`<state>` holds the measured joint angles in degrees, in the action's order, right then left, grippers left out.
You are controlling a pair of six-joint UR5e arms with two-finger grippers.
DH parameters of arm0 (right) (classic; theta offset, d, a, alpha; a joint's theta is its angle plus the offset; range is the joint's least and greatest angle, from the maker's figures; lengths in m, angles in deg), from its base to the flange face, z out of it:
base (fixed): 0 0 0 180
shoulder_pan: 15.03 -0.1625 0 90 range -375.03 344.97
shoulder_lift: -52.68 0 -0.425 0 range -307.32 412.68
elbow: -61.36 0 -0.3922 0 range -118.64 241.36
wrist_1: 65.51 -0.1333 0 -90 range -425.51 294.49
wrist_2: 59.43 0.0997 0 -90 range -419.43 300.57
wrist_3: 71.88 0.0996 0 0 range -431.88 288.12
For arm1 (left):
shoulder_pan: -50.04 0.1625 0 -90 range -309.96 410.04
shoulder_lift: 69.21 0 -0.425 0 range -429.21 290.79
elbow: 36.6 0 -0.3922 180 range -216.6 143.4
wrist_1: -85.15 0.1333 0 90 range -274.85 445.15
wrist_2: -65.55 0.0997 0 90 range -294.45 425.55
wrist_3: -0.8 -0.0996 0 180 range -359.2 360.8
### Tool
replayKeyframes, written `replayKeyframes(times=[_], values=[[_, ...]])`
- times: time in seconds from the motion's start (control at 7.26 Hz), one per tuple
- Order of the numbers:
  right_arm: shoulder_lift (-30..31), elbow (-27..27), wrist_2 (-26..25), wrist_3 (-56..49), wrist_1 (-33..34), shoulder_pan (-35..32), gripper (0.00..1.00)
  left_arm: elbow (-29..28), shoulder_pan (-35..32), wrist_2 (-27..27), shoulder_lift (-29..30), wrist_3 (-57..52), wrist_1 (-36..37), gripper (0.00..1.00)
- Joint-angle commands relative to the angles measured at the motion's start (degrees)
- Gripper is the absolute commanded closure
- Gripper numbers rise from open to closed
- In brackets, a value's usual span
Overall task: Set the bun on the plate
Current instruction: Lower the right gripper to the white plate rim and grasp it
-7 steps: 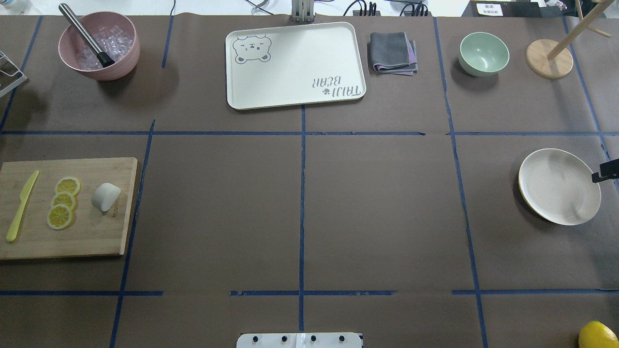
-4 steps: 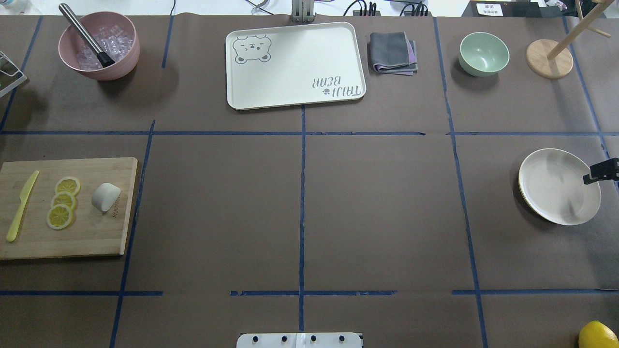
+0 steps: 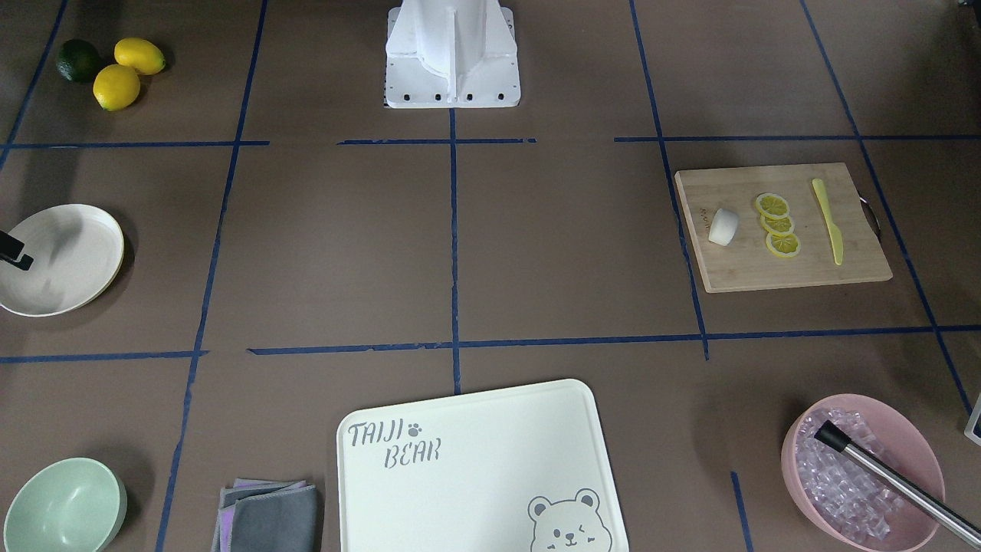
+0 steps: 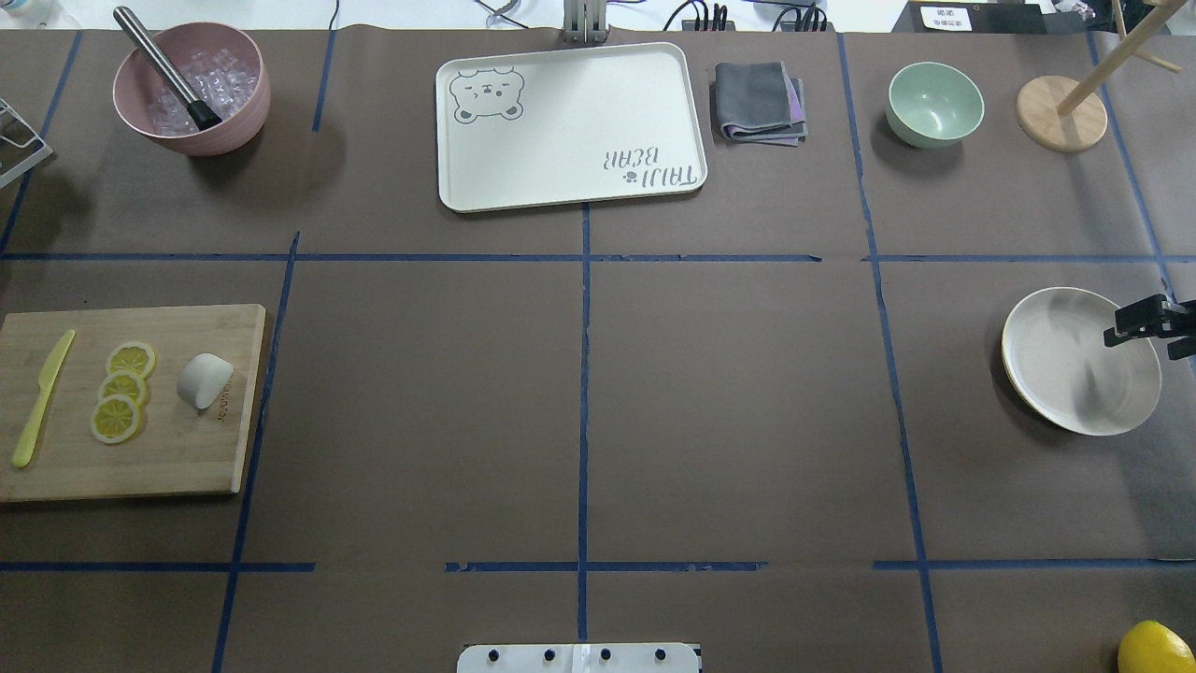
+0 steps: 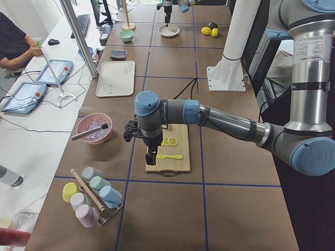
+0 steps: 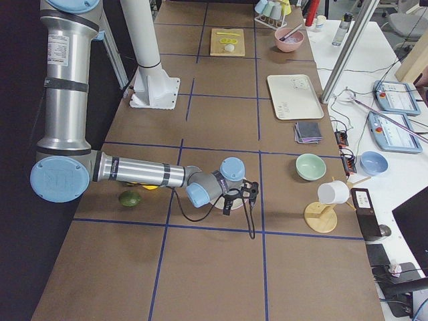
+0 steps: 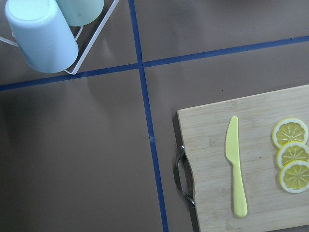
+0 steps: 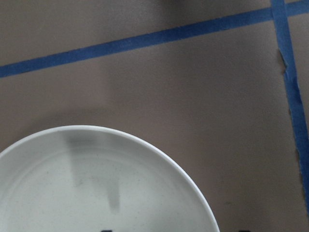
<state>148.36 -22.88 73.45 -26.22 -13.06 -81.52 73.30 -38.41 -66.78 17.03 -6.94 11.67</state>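
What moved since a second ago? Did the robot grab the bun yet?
Only the right gripper moved. It slid in from the table's edge, farther over the plate. It took hold of nothing. The bun stayed on the cutting board beside the lemon slices, and the plate did not shift.

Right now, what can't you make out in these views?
- Right tool: cut off by overhead's right edge, over the plate; open or shut unclear.
- Left tool: seen only from exterior left; state unclear.
- Bun: beyond left wrist view's right edge.
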Motion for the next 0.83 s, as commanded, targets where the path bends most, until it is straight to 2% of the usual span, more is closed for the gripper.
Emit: replayKeyframes(times=[0.0,0.14,0.28,0.41,0.69], values=[[-0.14,1.28,-0.60,-0.13,-0.07,0.04,0.12,0.06,0.03,-0.12,0.07,0.00,0.00,0.00],[-0.14,1.45,-0.52,-0.31,-0.07,0.04,0.12,0.06,0.03,-0.21,0.24,0.00,0.00,0.00],[-0.14,1.45,-0.51,-0.05,0.02,0.04,0.16,-0.12,0.03,-0.12,0.68,0.00,0.00,0.00],[-0.14,1.63,-0.60,0.04,0.02,0.04,0.32,-0.12,0.03,-0.12,0.77,0.00,0.09,0.00],[-0.14,1.63,-0.60,0.04,0.02,0.04,0.50,0.06,-0.05,-0.38,0.77,0.00,0.35,0.00]])
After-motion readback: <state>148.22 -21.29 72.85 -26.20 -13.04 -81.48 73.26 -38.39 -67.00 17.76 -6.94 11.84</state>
